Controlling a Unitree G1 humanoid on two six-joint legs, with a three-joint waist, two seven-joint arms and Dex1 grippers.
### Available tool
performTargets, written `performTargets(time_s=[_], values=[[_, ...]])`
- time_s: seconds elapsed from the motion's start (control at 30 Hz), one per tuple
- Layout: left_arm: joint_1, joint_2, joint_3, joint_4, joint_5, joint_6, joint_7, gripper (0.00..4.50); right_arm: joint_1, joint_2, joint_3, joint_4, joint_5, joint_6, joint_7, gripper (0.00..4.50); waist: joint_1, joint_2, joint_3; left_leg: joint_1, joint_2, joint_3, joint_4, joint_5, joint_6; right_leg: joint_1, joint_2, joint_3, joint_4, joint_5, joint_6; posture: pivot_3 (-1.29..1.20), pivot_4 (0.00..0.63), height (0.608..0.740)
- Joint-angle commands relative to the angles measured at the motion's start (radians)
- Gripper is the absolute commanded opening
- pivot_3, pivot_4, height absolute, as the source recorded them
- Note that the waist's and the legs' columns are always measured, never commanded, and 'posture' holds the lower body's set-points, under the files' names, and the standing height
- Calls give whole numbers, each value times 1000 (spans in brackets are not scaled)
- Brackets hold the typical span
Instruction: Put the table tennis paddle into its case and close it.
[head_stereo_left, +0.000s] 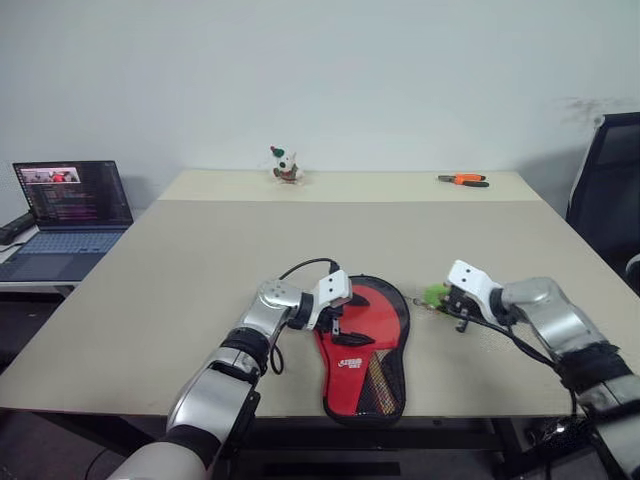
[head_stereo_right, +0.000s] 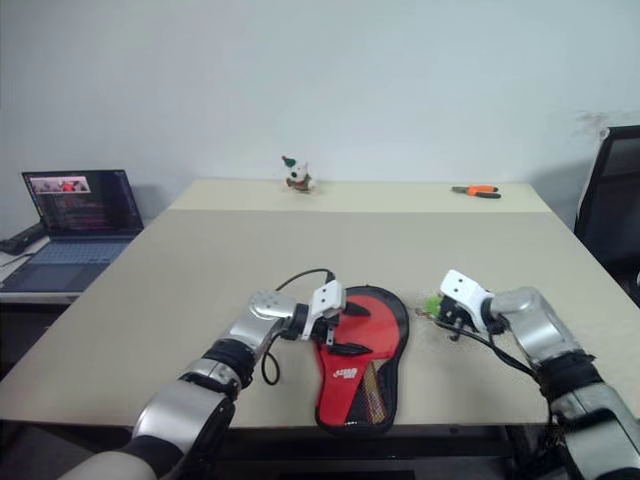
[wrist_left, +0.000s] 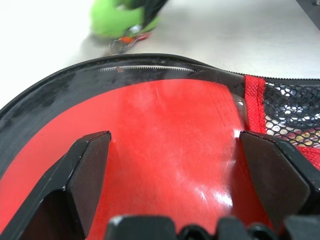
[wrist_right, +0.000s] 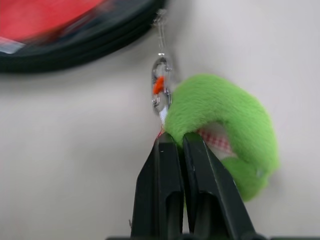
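Two grippers were in your working area on the beige rectangular table (head_stereo_left: 200, 290). Your left gripper (head_stereo_right: 338, 330) hovered over the round red end of the table tennis paddle (wrist_left: 150, 145) case, with its two black fingers (wrist_left: 87, 175) spread wide apart and nothing between them. You could see the closed paddle-shaped black fabric case (head_stereo_left: 363, 350) lying near the front edge of the table; the black zipper rim (wrist_left: 150, 67) curved around the red face, and the red panel with black mesh (wrist_left: 295, 110) covered the narrower end nearest you. Your right gripper (wrist_right: 180, 142) was just beside the right edge of the case, with its fingers pressed together at the fluffy green tag (wrist_right: 225, 120), where a checked strip of fabric showed; whether the fingers actually pinched that strip cannot be told. A small metal clip (wrist_right: 160, 90) joined the tag to the zipper rim. Farther off, you had a small plush toy (head_stereo_left: 285, 165) and orange-handled pliers (head_stereo_left: 463, 180) at the far edge, and an open laptop (head_stereo_left: 65, 215) on a side surface to your left.
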Motion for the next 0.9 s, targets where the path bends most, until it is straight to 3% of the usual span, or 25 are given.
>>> performTargets(time_s=[0.03,0.17,0.33,0.9], values=[[33,-4,-51,38,59,1,-13,4500,83,-100,-71,-209,57,81,79,48,1,0,0,0,0,0,0,0,0,0,0,0,0,-1,1,0,150,740],[23,-15,-55,62,67,7,9,4500,225,-177,-127,-490,156,223,118,48,6,1,-1,1,-1,-1,1,0,0,2,0,-1,0,-2,4,0,150,740],[8,-25,-55,88,78,8,37,4500,325,-182,-153,-715,231,360,74,48,7,1,-1,2,-1,-4,4,0,0,6,-1,-4,-1,-3,5,0,150,740],[-12,-75,-56,125,103,9,109,4500,584,-253,-215,-1045,453,529,52,48,35,0,-1,1,-1,-11,12,-3,2,14,-1,-13,-5,-3,6,0,150,740]])
